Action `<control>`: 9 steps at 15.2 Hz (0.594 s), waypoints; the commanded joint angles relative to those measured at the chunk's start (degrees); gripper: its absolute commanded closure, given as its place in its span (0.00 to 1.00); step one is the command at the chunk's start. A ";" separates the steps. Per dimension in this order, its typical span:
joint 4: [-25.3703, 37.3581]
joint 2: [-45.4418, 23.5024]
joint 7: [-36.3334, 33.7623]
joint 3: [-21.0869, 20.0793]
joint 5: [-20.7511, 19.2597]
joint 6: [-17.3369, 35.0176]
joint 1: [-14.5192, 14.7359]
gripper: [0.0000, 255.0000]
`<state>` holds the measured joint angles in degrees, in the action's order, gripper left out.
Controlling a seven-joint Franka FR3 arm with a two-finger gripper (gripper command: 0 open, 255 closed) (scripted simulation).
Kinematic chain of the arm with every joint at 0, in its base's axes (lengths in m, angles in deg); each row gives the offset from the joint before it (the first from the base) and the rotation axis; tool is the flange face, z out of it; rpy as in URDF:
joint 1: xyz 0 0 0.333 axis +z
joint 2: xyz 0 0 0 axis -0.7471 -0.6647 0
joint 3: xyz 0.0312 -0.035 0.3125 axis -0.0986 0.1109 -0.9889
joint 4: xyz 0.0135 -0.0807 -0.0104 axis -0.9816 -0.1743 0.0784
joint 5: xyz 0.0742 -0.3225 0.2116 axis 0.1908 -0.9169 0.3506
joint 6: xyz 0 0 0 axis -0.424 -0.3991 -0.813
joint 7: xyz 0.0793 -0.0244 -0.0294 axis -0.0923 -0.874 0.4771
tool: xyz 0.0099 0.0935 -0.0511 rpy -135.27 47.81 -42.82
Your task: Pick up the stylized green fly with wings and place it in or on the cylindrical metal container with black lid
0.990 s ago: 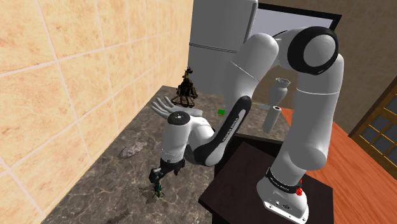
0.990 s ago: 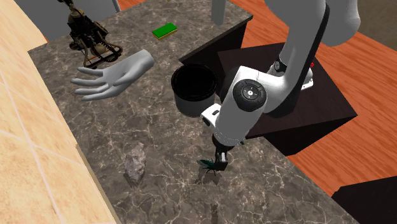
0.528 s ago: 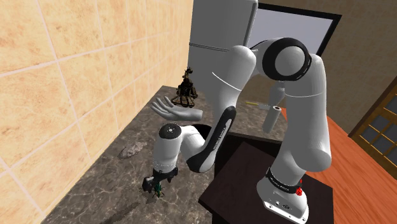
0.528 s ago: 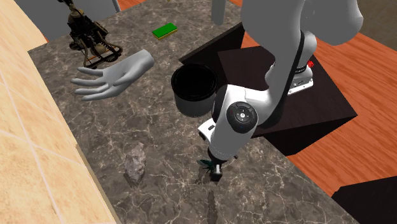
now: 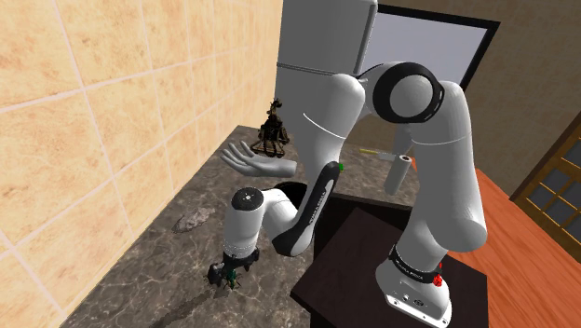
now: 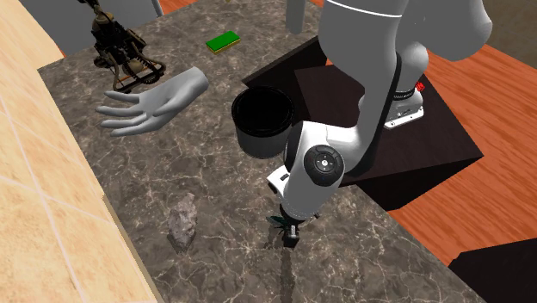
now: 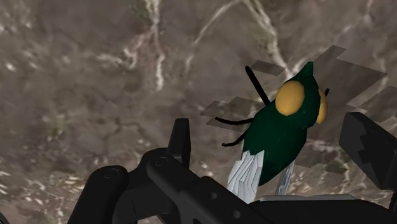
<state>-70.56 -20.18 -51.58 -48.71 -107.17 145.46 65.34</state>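
We see the gripper (image 7: 273, 153) low over the dark marble counter (image 7: 95, 76). Its two black fingers (image 7: 180, 137) are spread apart and pinch nothing. The green fly (image 7: 277, 130) has yellow eyes, whitish wings and thin black legs. It lies on the counter between the fingers, closer to one of them, and neither finger touches it.

In the second exterior view, the dark cylindrical container (image 6: 255, 142) stands lidded on the counter, farther away than the gripper and apart from the fly, near the dark stand (image 6: 413, 151). To that view's left of the container lies a grey model hand (image 6: 155, 103). Farther off we see a small green block (image 6: 225, 40) and a dark figurine (image 6: 120, 47). A grey stone-like lump (image 6: 182, 221) sits to that view's left of the gripper, toward the tiled wall (image 6: 52, 224).
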 commanded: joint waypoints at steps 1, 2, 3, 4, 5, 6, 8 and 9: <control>0.01 -0.02 -0.02 0.03 -0.03 0.02 0.01 0.00; 0.01 -0.02 -0.02 0.03 -0.03 0.02 0.01 0.00; 0.01 -0.02 -0.01 0.03 -0.03 0.02 0.01 1.00; 0.01 -0.02 -0.01 0.03 -0.03 0.02 0.01 1.00; 0.01 -0.02 -0.01 0.03 -0.03 0.02 0.01 1.00; 0.05 0.00 0.00 -0.04 0.04 -0.06 0.02 1.00; 0.06 0.03 0.06 -0.10 0.10 -0.10 -0.02 1.00; 0.06 0.01 0.05 -0.08 0.08 -0.08 -0.02 1.00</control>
<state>-70.46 -19.98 -51.50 -48.79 -107.07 145.35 65.26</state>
